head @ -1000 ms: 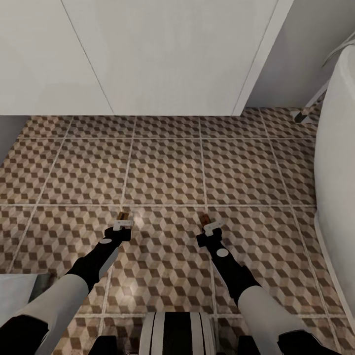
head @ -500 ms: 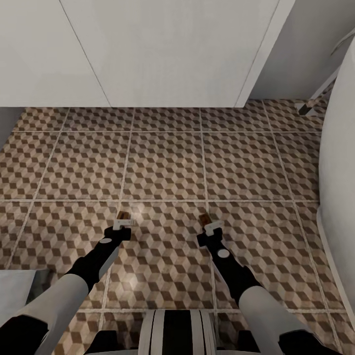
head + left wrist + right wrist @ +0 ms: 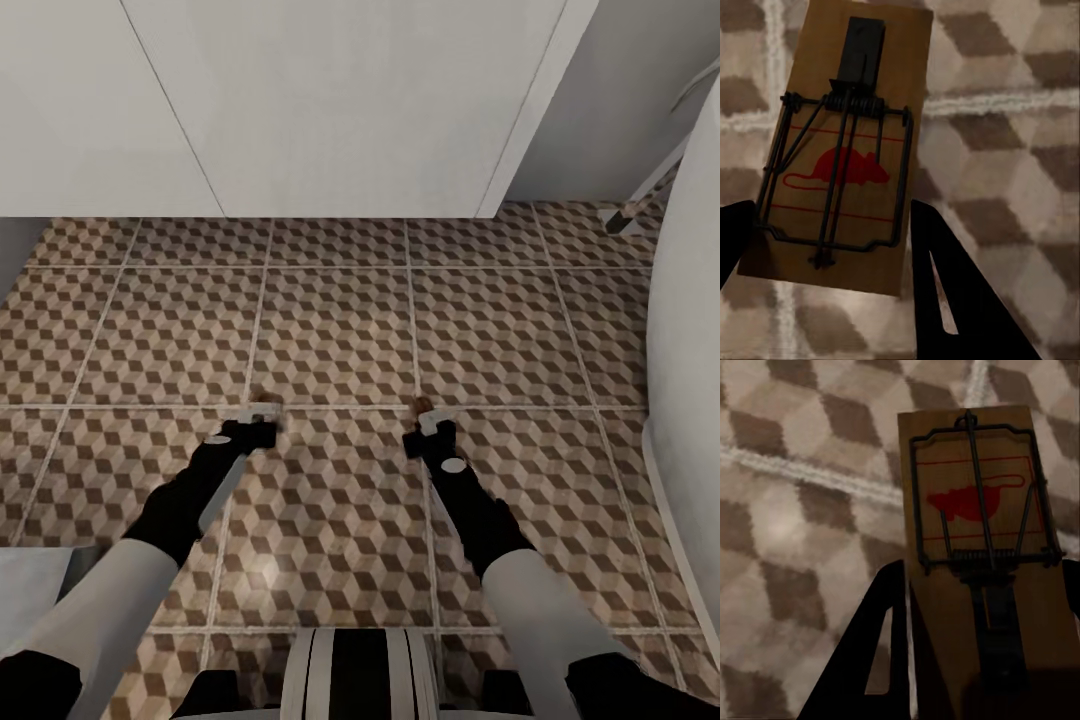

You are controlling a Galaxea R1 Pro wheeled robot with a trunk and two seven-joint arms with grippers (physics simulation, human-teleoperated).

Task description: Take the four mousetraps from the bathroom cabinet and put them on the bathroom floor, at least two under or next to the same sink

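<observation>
Left tool (image 3: 262,412) and right tool (image 3: 428,418) each grip one mousetrap (image 3: 844,150) (image 3: 982,540) between their fingers, held above the cube-patterned bathroom floor (image 3: 340,330); judged mid-task, neither trap is set down yet, two remain unseen.

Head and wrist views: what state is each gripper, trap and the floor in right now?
left gripper: shut on left mousetrap
left mousetrap: held above the tiles, wire bar down over the red mouse print
right gripper: shut on right mousetrap
right mousetrap: held above the tiles
bathroom floor: bare where visible
</observation>
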